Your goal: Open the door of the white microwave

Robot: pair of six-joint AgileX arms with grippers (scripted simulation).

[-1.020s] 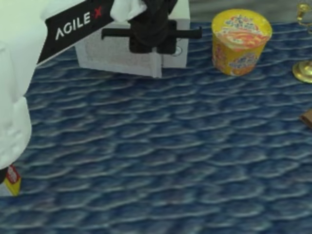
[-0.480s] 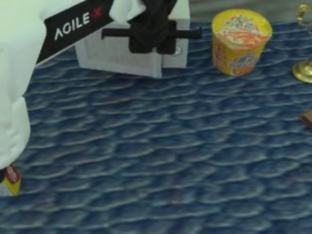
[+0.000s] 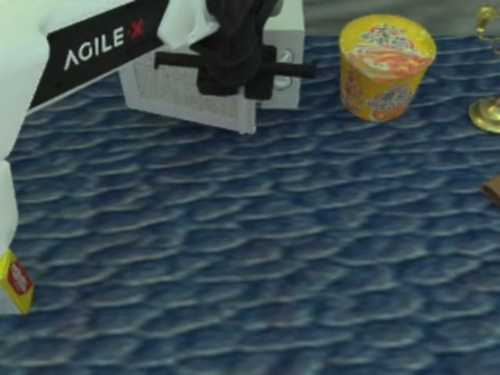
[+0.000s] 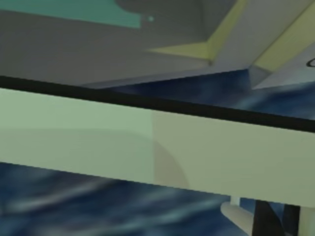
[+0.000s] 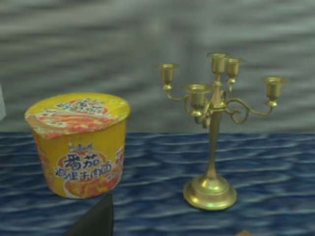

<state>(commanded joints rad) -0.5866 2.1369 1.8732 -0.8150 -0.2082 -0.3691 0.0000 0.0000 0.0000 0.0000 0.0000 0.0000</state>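
The white microwave stands at the back of the table, left of centre, with two grey knobs on its narrow panel. Its door, white with a grey mesh window, is swung out a little, free edge towards the front. My left gripper hangs over that edge, shut on the door's handle. The left wrist view shows black fingers beside the pale handle, with the door's top edge across the frame. My right arm is out of the top view.
A yellow noodle cup stands right of the microwave, with a gold candelabra further right, both on a blue cloth. A brown object lies at the right edge. A yellow and red packet lies at the left edge.
My left gripper has moved left and a little forward with the handle. The door's free edge has swung farther out from the microwave's front.
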